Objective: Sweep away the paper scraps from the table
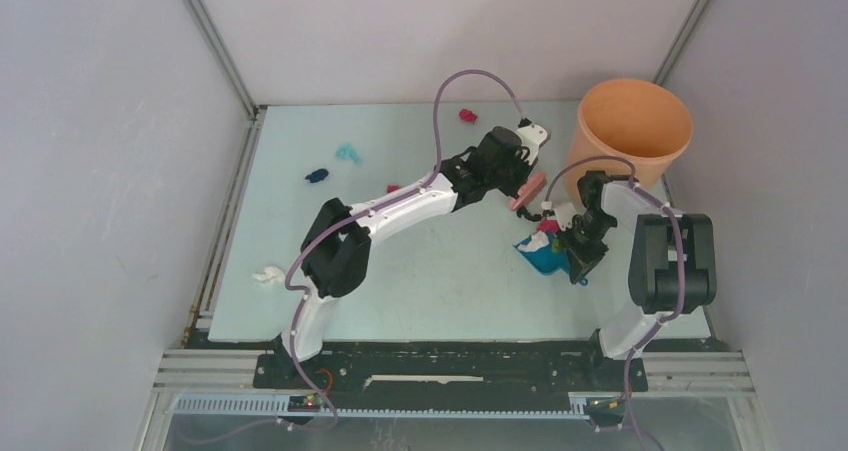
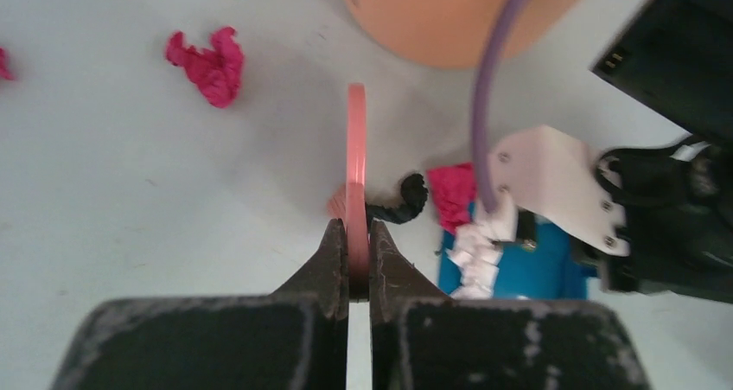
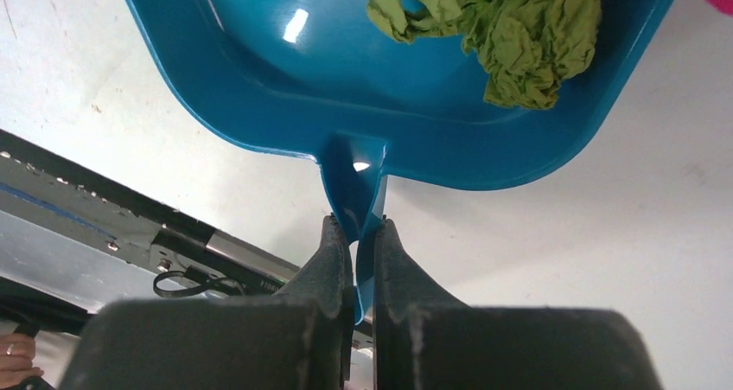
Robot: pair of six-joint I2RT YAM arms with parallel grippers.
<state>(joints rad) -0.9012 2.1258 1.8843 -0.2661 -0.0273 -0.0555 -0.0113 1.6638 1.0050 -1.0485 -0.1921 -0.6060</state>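
Note:
On the table [image 1: 430, 271], loose paper scraps lie at the back left: magenta [image 1: 467, 115], teal [image 1: 348, 153], navy [image 1: 316, 175], and white [image 1: 268, 275] near the left edge. My left gripper [image 1: 520, 176] [image 2: 353, 234] is shut on the pink brush [image 1: 528, 193] [image 2: 356, 165], held edge-on beside the blue dustpan [image 1: 545, 258] [image 2: 536, 273]. My right gripper [image 1: 580, 261] [image 3: 356, 234] is shut on the dustpan handle. The pan [image 3: 346, 70] holds an olive green scrap [image 3: 501, 27]. White [image 2: 474, 252] and magenta [image 2: 451, 195] scraps sit at its mouth. Another magenta scrap [image 2: 207, 66] lies farther off.
An orange bucket [image 1: 632, 131] [image 2: 449, 18] stands at the back right, just behind the brush and dustpan. Grey walls close the table on three sides. A metal rail [image 3: 130, 226] runs along the near edge. A small dark curled piece [image 2: 404, 201] lies by the brush.

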